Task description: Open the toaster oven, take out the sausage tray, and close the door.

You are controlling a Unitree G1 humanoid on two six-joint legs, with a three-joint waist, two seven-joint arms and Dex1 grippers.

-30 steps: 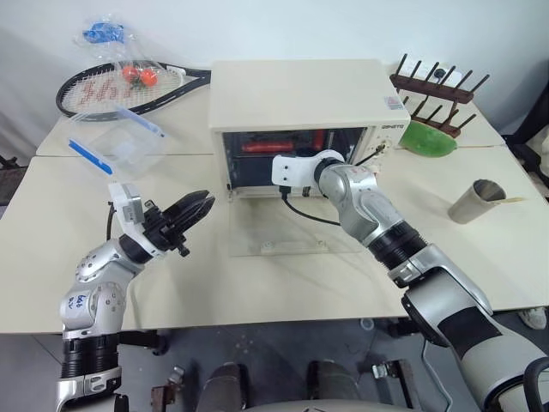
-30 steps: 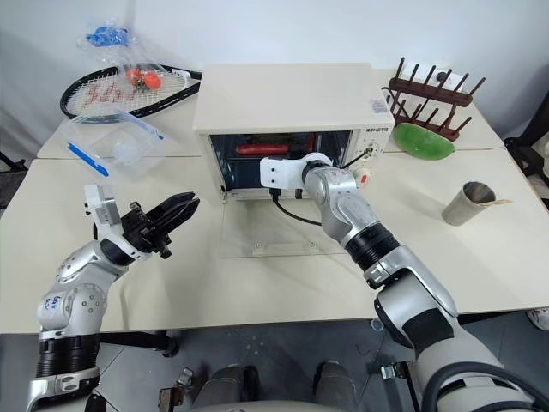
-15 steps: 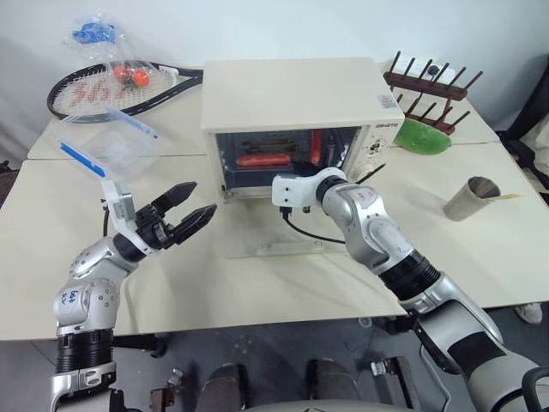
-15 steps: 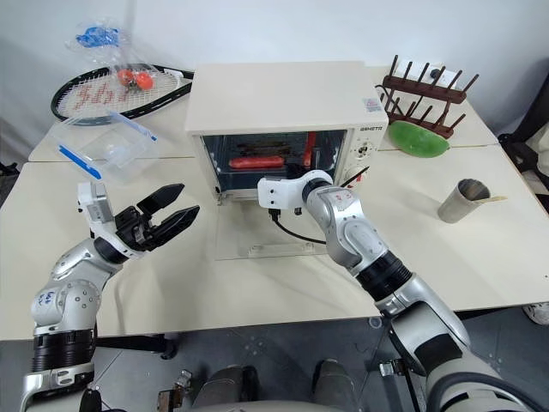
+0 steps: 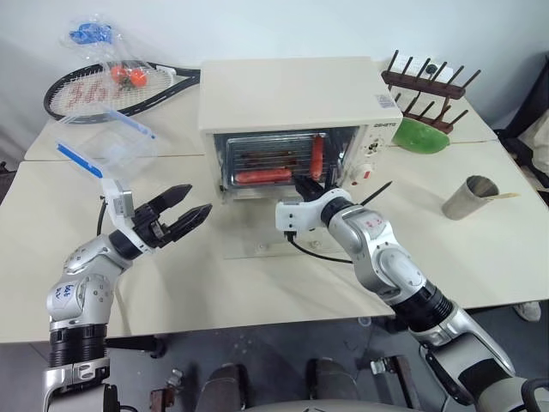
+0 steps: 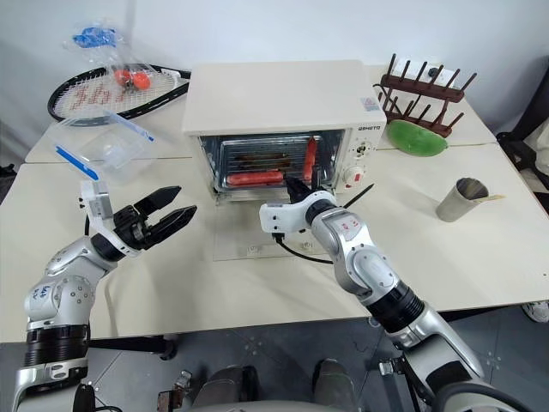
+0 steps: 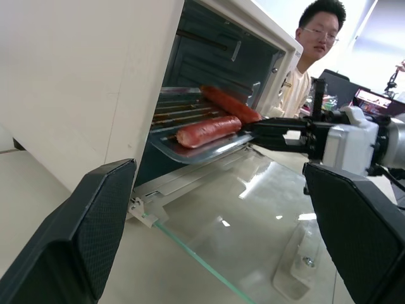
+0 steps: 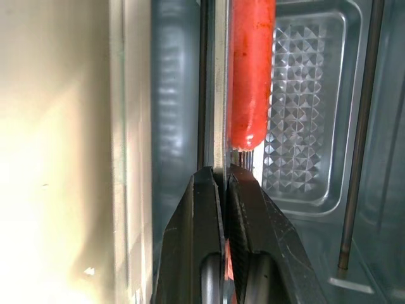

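The cream-white toaster oven point(image 5: 287, 90) stands at the table's middle. Its glass door point(image 5: 257, 236) lies flat on the table in front of it. The shiny sausage tray point(image 7: 190, 149) sticks partly out of the oven's mouth, with a red sausage point(image 5: 262, 176) lying across it and another point(image 5: 317, 159) lying lengthwise. My right gripper point(image 5: 300, 182) is shut on the tray's front rim point(image 8: 219, 95), just above the door. My left gripper point(image 5: 197, 199) hovers open and empty to the left of the oven, pointing at it.
A tennis racket point(image 5: 111, 86) and a clear plastic box with a blue edge point(image 5: 103, 142) lie at the back left. A wooden rack point(image 5: 429, 90), a green object point(image 5: 420, 136) and a metal cup point(image 5: 467, 197) stand to the right. A person point(image 7: 316, 38) sits off the right end of the table.
My right gripper has drawn back toward me from inside the oven, and the tray with its sausages has come forward with it. My left gripper's fingers have spread wide.
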